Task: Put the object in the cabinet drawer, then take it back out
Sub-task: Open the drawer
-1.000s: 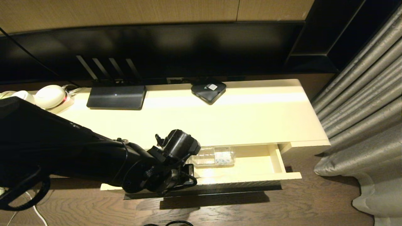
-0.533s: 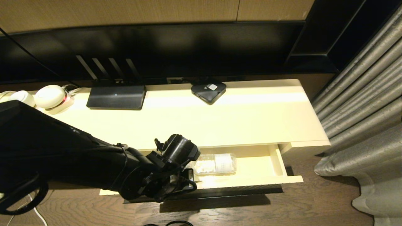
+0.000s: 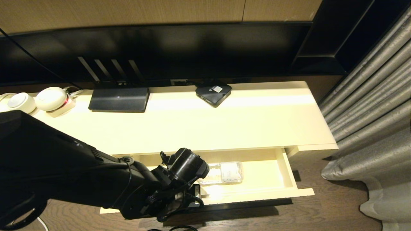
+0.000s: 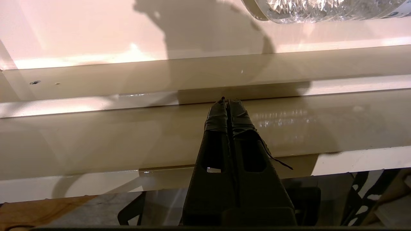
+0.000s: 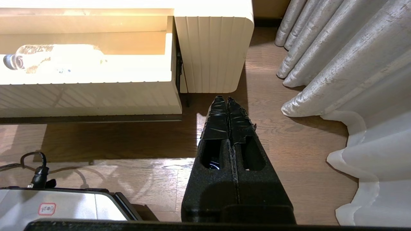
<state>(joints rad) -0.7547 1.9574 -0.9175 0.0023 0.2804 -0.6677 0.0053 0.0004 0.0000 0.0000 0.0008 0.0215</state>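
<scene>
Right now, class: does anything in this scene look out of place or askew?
Only one thing: the water bottle lies on its side in the open cabinet drawer rather than upright. The shut left gripper sits at the drawer's front edge. Nothing looks spilled or damaged.

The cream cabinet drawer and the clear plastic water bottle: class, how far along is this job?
Done: the clear plastic water bottle lies on its side inside the cream cabinet drawer, which stands open. In hand: the left tool, shut and empty, sits at the drawer's front edge, apart from the bottle. Left: grasping the bottle and lifting it back out. The right tool hangs shut over the wooden floor.
</scene>
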